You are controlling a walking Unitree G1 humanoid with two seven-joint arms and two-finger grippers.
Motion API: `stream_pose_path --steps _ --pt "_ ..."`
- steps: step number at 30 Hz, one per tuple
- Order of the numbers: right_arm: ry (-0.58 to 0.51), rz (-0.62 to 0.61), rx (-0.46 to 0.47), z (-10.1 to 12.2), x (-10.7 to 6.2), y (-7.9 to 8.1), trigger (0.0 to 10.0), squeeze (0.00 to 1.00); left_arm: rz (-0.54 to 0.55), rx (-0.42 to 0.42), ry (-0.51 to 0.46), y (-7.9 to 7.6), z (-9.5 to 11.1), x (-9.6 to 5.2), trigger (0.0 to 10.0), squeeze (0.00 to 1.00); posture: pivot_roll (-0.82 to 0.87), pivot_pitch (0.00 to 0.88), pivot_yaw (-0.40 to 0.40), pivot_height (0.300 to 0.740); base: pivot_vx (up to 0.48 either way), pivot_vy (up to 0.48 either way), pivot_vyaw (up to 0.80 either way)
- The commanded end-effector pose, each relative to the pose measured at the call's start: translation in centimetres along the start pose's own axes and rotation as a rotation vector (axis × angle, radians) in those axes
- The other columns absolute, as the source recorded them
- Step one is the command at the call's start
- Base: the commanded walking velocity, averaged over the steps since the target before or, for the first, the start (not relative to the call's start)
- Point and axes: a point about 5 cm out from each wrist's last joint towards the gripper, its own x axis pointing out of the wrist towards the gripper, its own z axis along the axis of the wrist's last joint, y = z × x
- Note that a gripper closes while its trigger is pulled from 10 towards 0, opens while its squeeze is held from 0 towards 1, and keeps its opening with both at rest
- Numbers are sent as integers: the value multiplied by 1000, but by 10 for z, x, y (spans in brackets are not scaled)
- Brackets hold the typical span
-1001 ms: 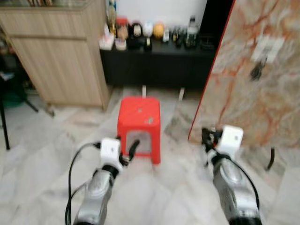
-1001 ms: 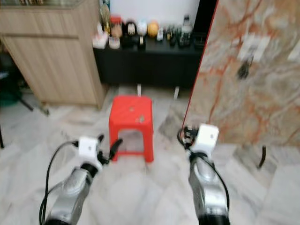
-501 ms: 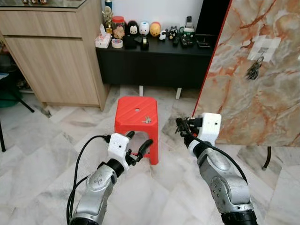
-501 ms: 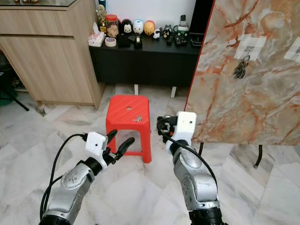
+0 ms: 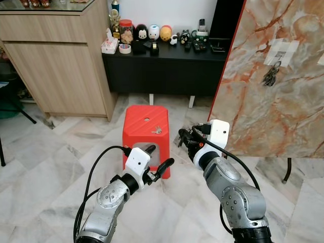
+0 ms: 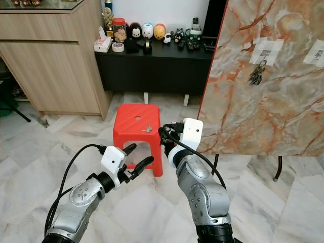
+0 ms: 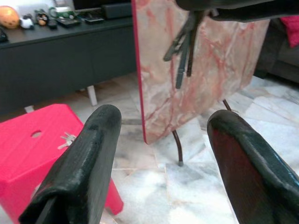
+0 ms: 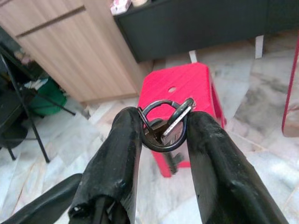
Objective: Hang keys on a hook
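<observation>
keys on a dark metal ring [image 8: 164, 127] sat pinched between the two black fingers of the right gripper [image 8: 161, 140], which was closed on the bunch and held above the pale marble floor [image 5: 45, 157], just right of a red plastic stool [image 5: 147, 124]. a small bunch of silver keys [image 5: 157, 130] lay on the stool's top. the left gripper [image 5: 158, 163] hovered near the stool's front edge, its fingers spread wide and holding nothing. to the right stood a tall marble-patterned panel with a red edge [image 5: 283, 91], where a dark bunch of keys [image 5: 270, 75] already hung below a taped paper label [image 5: 283, 50]; the hook itself was too small to make out. further left, a light wooden cabinet [image 5: 55, 61] flanked a low black sideboard crowded with small figurines [image 5: 167, 63].

the carried keys were well apart from the panel, so the hanging step looked not yet begun. the grip appeared shallow, the ring caught near the fingertips, and a jolt in the approach could shake it loose onto the floor. the ring might also miss so small a hook, or snag the bunch already there and knock it down.
</observation>
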Motion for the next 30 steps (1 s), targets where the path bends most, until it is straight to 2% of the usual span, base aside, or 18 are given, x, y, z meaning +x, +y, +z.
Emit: stream_pose_path --steps 1,5,7,11,16,20,30 --pt "-30 47 21 7 -2 18 10000 0 -34 0 -7 -5 4 1 10000 0 49 27 -66 740 0 0 0" --pt "-30 55 21 8 -2 21 10000 0 -36 6 -7 -5 4 1 10000 0 44 20 -64 740 0 0 0" --pt "-35 90 52 12 0 27 10000 0 -38 15 -6 -6 3 2 10000 0 46 14 -66 740 0 0 0" --pt "-24 120 55 13 2 34 10000 0 -33 22 -7 -6 2 2 10000 0 50 5 -71 740 0 0 0" --pt "1 133 60 10 2 37 10000 0 -15 35 -11 -4 3 3 10000 0 50 5 -71 740 0 0 0" --pt "36 156 62 6 1 43 10000 0 51 50 -22 2 4 5 10000 0 44 0 -71 740 0 0 0" --pt "69 162 100 7 -2 49 10000 0 67 57 -16 4 3 6 10000 0 38 20 -74 740 0 0 0"
